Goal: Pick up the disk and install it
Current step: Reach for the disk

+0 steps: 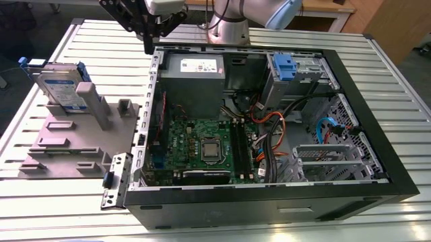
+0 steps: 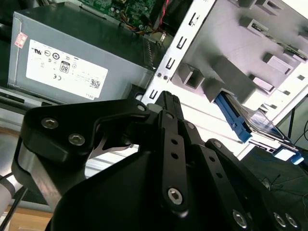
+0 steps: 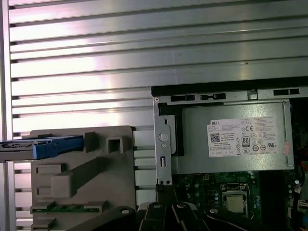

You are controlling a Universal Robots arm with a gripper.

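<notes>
The disk [image 1: 60, 91] is a silver drive with a white-and-blue label in a bright blue carrier. It stands on edge in a slot at the far end of the grey fixture [image 1: 74, 138], on the exterior view's left. In both wrist views its blue carrier edge [image 2: 233, 115] [image 3: 57, 147] pokes out of the fixture. My gripper [image 1: 147, 49] hangs over the far left corner of the open computer case [image 1: 377, 151], apart from the disk. Its black fingers [image 2: 166, 98] meet at a point with nothing between them, and they also show in the first wrist view [image 3: 168, 209].
The grey power supply with a white sticker [image 1: 192, 75] sits inside the case just under the gripper. A blue latch piece [image 1: 283, 68] marks the drive bay at the case's far right. The motherboard [image 1: 202, 146] and loose cables [image 1: 269, 126] lie below. The ribbed metal table [image 1: 101, 35] surrounds everything.
</notes>
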